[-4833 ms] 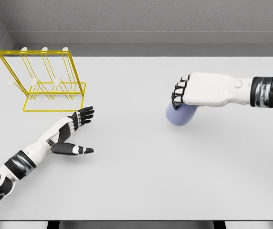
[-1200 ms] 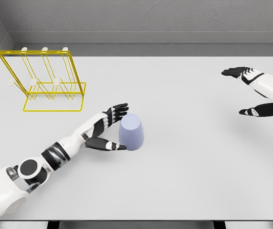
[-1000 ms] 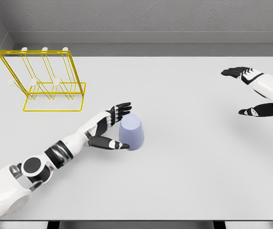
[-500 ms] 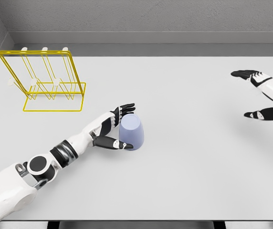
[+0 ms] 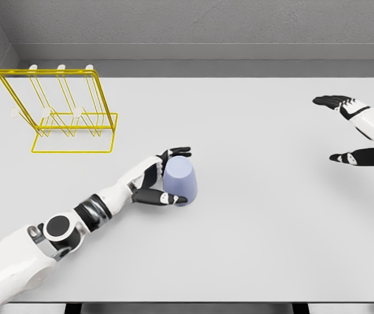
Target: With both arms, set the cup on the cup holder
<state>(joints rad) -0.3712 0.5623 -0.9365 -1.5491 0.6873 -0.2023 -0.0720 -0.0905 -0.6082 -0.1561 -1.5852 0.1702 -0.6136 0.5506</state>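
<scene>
Pale grey and matte, the table (image 5: 252, 248) spreads across nearly my whole view, its far edge meeting a speckled grey wall (image 5: 193, 23) and a darker side wall at the left corner. The lighting is even, with only soft shadows under my arms.

Yellow wire forms the cup holder (image 5: 59, 111), which stands at the far left of the table, an open frame on a flat rectangular base with white-tipped pegs rising inside it. Nothing hangs on those pegs. Open table lies between the holder and the cup, with no object in that stretch.

The cup (image 5: 180, 181) is lavender-blue and sits upside down on the table near the middle, well apart from the holder, its closed base upward so I cannot see inside it.

My left hand (image 5: 155, 183) is wrapped on the cup: the fingers (image 5: 178, 152) curl over its far upper side and the thumb (image 5: 167, 197) presses along its near lower side. My forearm runs back to the lower left corner.

My right hand (image 5: 357, 131) hovers at the right edge, well away from the cup, fingers and thumb spread wide, holding nothing
</scene>
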